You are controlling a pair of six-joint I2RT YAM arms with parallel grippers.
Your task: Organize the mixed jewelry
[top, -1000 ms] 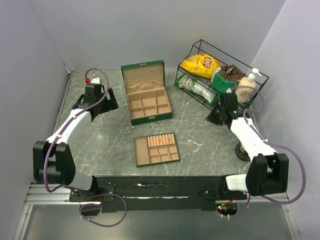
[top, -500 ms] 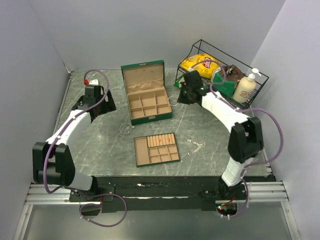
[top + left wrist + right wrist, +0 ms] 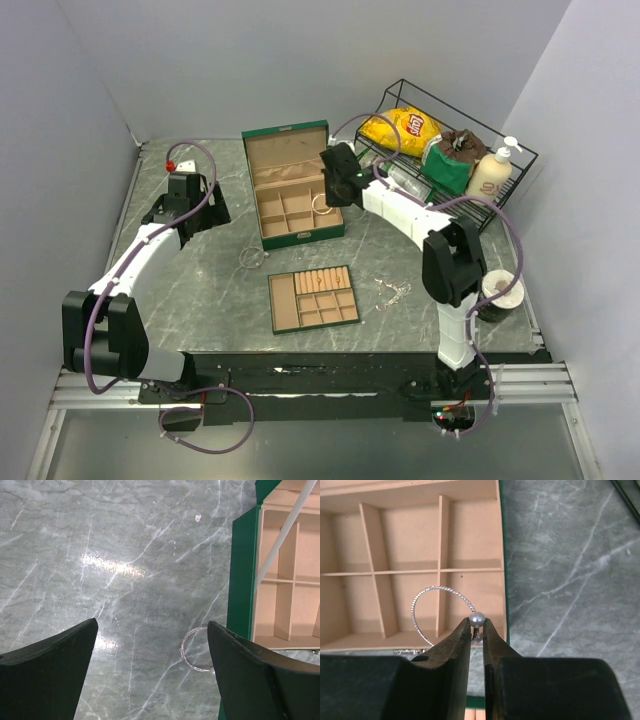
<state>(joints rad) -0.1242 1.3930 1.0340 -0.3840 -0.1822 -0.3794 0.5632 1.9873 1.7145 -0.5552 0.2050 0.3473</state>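
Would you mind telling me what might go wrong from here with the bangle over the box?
The right gripper pinches the bangle only with its fingertips, right at the bead, so it may slip or swing. The ring seems to hang across a box divider; released here, it could land straddling two compartments.

Left arm [image 3: 140,250] and right arm [image 3: 400,210]: white link shells, black joint blocks, purple cables [image 3: 203,152] looped outside. Red cap [image 3: 174,160] upper left. Left gripper [image 3: 152,624]: matte black wedges.
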